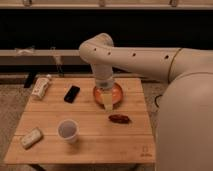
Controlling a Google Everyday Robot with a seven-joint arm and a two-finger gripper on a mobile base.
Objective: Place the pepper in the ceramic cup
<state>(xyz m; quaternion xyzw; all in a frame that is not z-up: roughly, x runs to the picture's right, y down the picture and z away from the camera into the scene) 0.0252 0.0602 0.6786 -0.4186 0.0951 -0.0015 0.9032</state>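
The pepper [120, 119] is a small dark red-brown elongated thing lying on the wooden table [90, 145], right of centre. The ceramic cup [67, 130] is white, upright, at the front left of the table. My gripper [108, 104] hangs from the white arm over the front edge of the orange bowl, just above and left of the pepper, apart from it. The cup stands well to its left.
A shallow orange bowl [118, 94] sits behind the pepper. A black phone [72, 93] lies at the back left, a white bottle [41, 87] at the far left edge, and a pale packet [31, 137] at the front left corner.
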